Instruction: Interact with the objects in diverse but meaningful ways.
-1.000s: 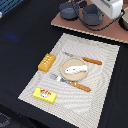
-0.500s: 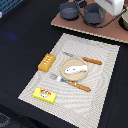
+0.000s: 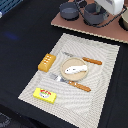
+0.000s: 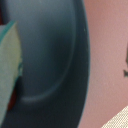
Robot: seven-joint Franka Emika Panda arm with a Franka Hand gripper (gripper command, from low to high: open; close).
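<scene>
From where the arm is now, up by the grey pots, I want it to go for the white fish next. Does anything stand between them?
Nothing tall does. The white fish lies uncovered on the tan plate. Between it and the arm by the grey pots lie only the knife and bare placemat. The jaws themselves are visible at a grey pot's rim.

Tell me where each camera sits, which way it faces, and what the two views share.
Exterior view: off the arm, raised, looking down at the striped placemat with the tan plate and white fish; the robot's white arm shows at the top.
Wrist view: on the wrist, pressed close to a grey pot on the pinkish board; a grey-green finger of the pincer shows at the left edge.
Shared: the grey pot, the board, and a placemat corner.
</scene>
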